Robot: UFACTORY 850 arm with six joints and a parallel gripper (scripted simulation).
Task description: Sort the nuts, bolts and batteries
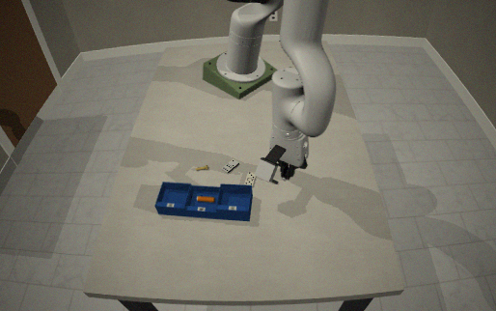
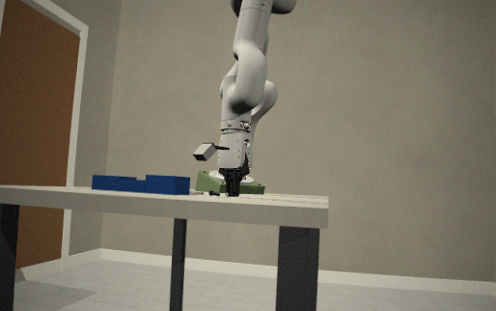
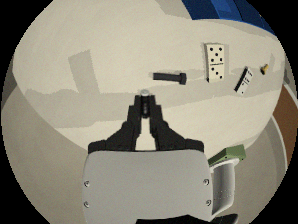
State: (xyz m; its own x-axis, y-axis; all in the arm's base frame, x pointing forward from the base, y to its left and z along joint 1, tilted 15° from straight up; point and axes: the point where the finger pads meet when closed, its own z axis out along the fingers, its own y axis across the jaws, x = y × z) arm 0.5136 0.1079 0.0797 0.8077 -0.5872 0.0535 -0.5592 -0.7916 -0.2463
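Note:
My gripper is down at the table top, right of the bins, and is shut on a dark battery with a silvery end that shows at the fingertips. A black bolt lies on the table just beyond the fingers, apart from them. A small brass bolt lies behind the blue three-part bin. An orange battery lies in the bin's middle compartment. The bin labels are too small to read.
Two white dominoes lie between the bin and the gripper. The arm's green base stands at the back of the table. The table's right edge shows in the exterior view.

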